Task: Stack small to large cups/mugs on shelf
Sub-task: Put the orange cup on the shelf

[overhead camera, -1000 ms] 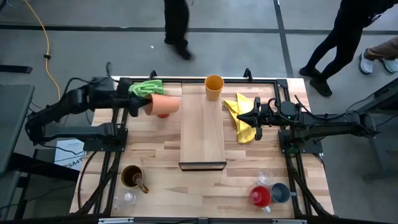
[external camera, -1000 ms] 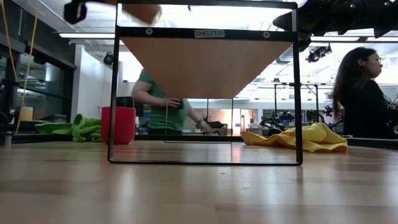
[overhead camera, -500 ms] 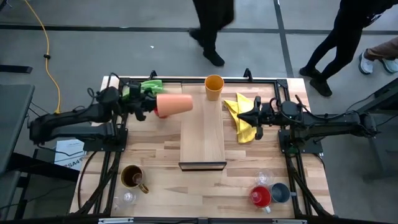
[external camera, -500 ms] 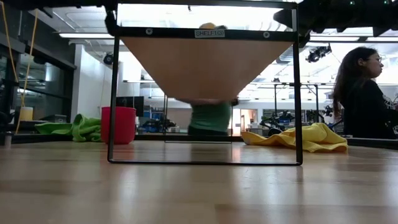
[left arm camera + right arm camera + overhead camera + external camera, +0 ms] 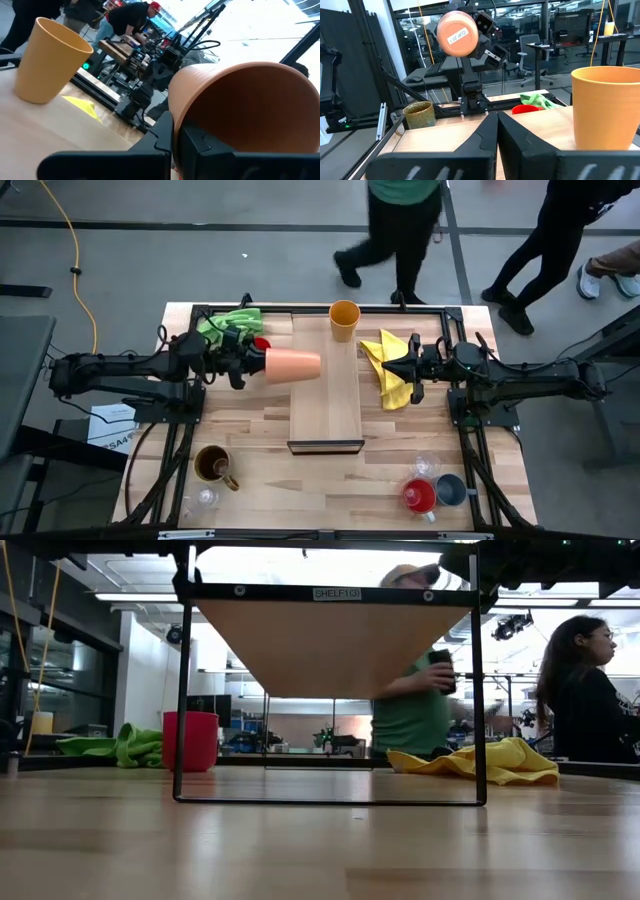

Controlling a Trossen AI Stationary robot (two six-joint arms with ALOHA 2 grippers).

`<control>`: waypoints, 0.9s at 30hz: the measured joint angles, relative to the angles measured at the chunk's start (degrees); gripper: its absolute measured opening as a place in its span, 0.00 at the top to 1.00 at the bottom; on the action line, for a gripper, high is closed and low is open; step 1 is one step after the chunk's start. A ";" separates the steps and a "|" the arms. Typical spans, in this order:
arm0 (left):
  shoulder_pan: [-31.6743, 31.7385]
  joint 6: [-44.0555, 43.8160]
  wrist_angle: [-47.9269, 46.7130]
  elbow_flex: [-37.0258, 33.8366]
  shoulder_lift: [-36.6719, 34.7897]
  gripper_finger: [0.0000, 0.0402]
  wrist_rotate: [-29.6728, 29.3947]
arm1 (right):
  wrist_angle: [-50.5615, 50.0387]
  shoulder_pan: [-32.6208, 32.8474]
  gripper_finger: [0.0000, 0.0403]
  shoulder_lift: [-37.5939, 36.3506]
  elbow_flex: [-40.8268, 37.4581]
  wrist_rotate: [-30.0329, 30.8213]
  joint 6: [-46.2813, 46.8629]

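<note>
My left gripper (image 5: pixel 252 364) is shut on the peach tumbler (image 5: pixel 293 365). The tumbler lies level in the air over the left edge of the shelf (image 5: pixel 325 395), its labelled base (image 5: pixel 457 34) pointing toward the table's right. The orange tumbler (image 5: pixel 344 319) stands upright on the shelf's far end. A red mug (image 5: pixel 262 343) stands on the table just beyond my left gripper. My right gripper (image 5: pixel 398 368) is shut and empty above the yellow cloth (image 5: pixel 385 352). My left gripper holds the peach tumbler by its open rim end (image 5: pixel 176 115), coming level from the table's left, with the fingers along the tumbler. Whether one finger is inside does not show. The tumbler lies on its side, lifted clear of the shelf and table.
A green cloth (image 5: pixel 230 320) lies at the far left. A brown mug (image 5: pixel 213 465) and a clear glass (image 5: pixel 205 498) stand at the near left. A red mug (image 5: pixel 418 496), a grey-blue mug (image 5: pixel 451 490) and a clear glass (image 5: pixel 424 467) stand at the near right. People move beyond the far edge.
My left gripper has carried the peach tumbler toward the table's right and a little toward the near edge, from beside the shelf to over its left edge. The tumbler has tipped from slanted to level. A person has walked past behind the table.
</note>
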 joint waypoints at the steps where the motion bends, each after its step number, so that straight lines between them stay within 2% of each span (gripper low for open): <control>1: 0.02 0.04 0.00 0.00 0.00 1.00 -0.05 | 0.00 -0.02 1.00 0.00 0.00 0.00 0.00; 8: 0.04 0.03 -0.59 0.00 0.00 1.00 -0.23 | 0.00 -0.01 1.00 0.00 0.00 0.00 0.01; 10: 0.04 -0.98 -1.86 0.79 0.01 1.00 -1.85 | 0.00 0.00 1.00 0.00 0.00 0.00 0.00; 12: 0.11 -1.13 -6.96 3.67 0.02 1.00 -4.58 | 0.00 -0.02 1.00 0.00 0.00 0.00 0.00; 18: 4.22 -0.02 -35.30 20.86 4.50 1.00 -9.39 | -0.03 -0.02 1.00 0.00 0.00 0.00 0.00; 22: 10.36 0.65 -52.70 35.45 12.05 1.00 -8.80 | -0.28 0.00 1.00 0.00 0.00 0.00 0.00; 27: 15.77 6.49 -70.18 52.34 23.59 1.00 -6.02 | -0.78 0.00 1.00 0.00 0.00 0.00 0.00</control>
